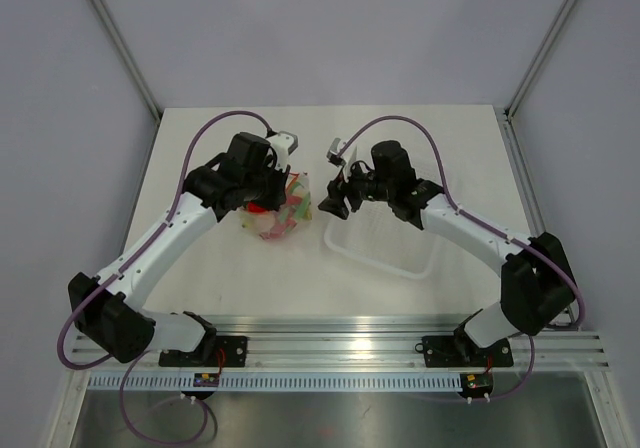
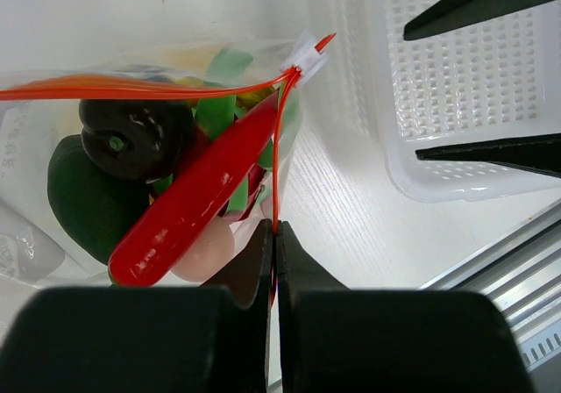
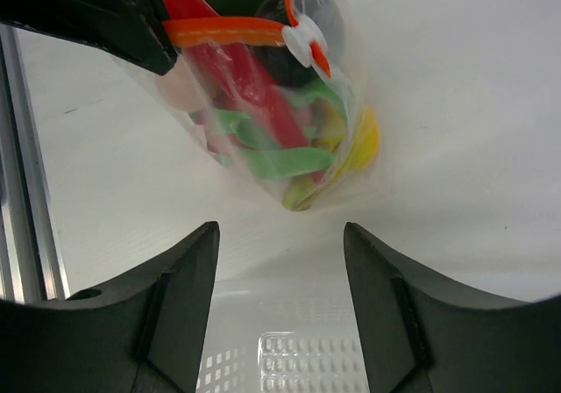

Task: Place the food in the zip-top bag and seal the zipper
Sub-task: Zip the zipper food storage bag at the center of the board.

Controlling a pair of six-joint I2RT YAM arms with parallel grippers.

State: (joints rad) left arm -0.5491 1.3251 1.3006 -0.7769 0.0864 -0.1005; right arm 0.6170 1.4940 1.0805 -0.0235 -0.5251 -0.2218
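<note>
The zip-top bag stands on the table, its mouth held up by my left gripper. In the left wrist view that gripper is shut on the orange-red zipper, which bends down into the jaws. Through the plastic I see the food: a long red chilli, a dark round fruit, a dark green avocado and a pale piece. The right wrist view shows the bag, a yellow banana and a white slider. My right gripper is open, empty, just short of the bag.
A rigid clear tray with a perforated floor lies to the right of the bag, under my right gripper. An aluminium rail runs along the table's near edge. Slanted frame posts stand at the back corners.
</note>
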